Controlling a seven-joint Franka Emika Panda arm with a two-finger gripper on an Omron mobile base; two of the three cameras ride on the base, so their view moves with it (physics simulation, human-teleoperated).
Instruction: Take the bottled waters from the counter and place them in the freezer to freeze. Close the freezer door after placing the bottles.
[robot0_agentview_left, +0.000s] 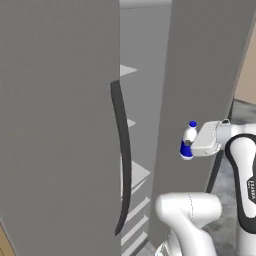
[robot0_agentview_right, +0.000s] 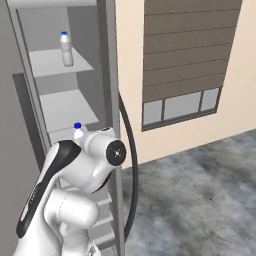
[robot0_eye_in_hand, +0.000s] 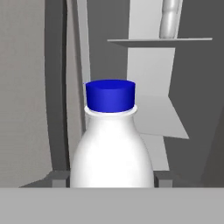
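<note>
Behind the open freezer door (robot0_agentview_left: 60, 125), one plain bottle (robot0_agentview_right: 66, 48) stands on a shelf (upper one). The gripper (robot0_agentview_left: 196, 142) pinches the labelled bottle (robot0_agentview_left: 188, 141) near the opening; next it should carry this inside.

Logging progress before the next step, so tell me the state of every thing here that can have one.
Tall grey freezer door: open.
Blue-labelled clear plastic bottle: upright, held by the gripper.
Plain clear plastic bottle: standing on an upper white freezer shelf.
Two-finger gripper: shut on the labelled bottle.
</note>
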